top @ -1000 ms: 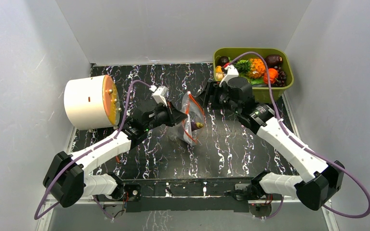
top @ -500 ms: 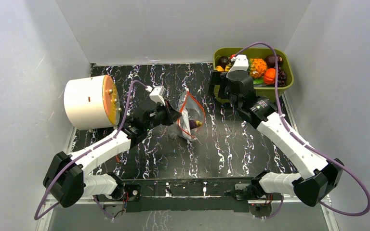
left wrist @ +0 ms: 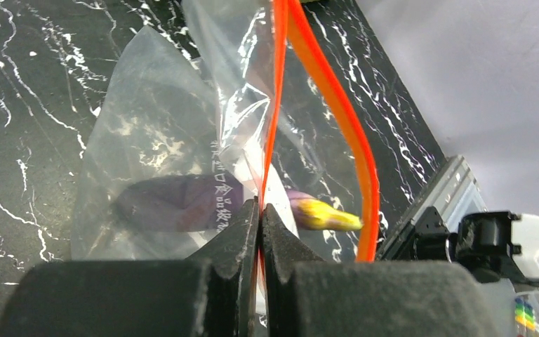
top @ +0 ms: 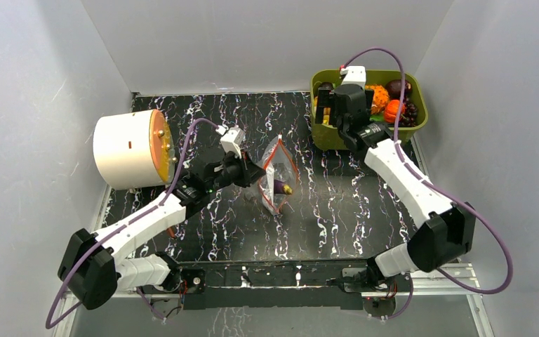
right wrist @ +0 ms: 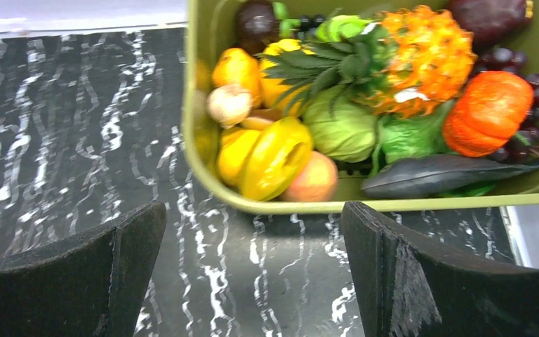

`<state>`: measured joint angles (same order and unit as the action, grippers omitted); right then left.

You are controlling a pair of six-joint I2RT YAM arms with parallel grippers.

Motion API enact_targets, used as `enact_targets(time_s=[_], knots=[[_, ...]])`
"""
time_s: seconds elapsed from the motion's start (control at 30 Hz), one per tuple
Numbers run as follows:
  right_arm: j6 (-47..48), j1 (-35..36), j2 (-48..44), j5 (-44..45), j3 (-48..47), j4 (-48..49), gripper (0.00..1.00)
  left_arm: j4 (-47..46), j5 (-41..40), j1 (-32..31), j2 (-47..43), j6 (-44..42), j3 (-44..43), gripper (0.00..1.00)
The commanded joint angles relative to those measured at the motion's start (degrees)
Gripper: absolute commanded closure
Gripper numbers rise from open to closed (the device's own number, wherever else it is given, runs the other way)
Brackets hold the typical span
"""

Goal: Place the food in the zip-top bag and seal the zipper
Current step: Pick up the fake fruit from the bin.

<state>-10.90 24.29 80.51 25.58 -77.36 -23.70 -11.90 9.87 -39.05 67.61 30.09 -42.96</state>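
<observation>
**A:** Where did the zip-top bag point(top: 278, 175) sit against the jaws?

**B:** The left gripper point(left wrist: 260, 210) was clenched on the bag's mouth edge. The orange-red zipper point(left wrist: 337, 119) rose out from between its fingers. The bag stood upright with its mouth gaping, well to the left of the olive-green bin point(top: 337, 137) and nearer the arm bases than the bin.

**A:** Anything inside it?

**B:** One purple piece with a yellow tip point(left wrist: 179, 203) lay low in the bag.

**A:** And the other arm?

**B:** The right gripper point(right wrist: 253, 225) hung above the bin's left end, jaws spread wide and grasping nothing. In the wrist view the bin's near wall showed between the two fingers.

**A:** The rest of the food?

**B:** All in the bin. The yellow pepper point(right wrist: 275, 158) leaned against the near wall at the left end. The orange-red round piece point(right wrist: 488, 112) sat toward the right end with the dark grapes point(right wrist: 526, 91) just beside it. The maroon fruit point(right wrist: 491, 17) lay at the far right corner.

**A:** What crowded them?

**B:** A peach-coloured piece point(right wrist: 312, 182) touched the pepper, and a toy pineapple point(right wrist: 421, 56) lay across the middle. A long dark piece point(right wrist: 442, 175) ran along the near wall. A white drum point(top: 130, 149) stood far left of the bin, beyond the bag.
</observation>
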Motion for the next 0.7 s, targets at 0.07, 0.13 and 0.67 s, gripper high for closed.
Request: enact_targets(time_s=[0.07,0.13,0.67], knots=[[2.25,-5.61,3.37,3.4,-4.12,3.54,0.05,2.5,9.57,0.37,-4.52,-5.26,-1.34,1.0],[2.85,-6.68,4.61,4.06,-4.51,4.1,0.06,3.05,12.27,0.38,-5.2,-6.88,-1.92,1.0],[8.17,-11.91,18.37,2.45,-13.64,4.64,0.3,12.19,16.56,0.42,-7.01,-16.87,-5.37,1.0]])
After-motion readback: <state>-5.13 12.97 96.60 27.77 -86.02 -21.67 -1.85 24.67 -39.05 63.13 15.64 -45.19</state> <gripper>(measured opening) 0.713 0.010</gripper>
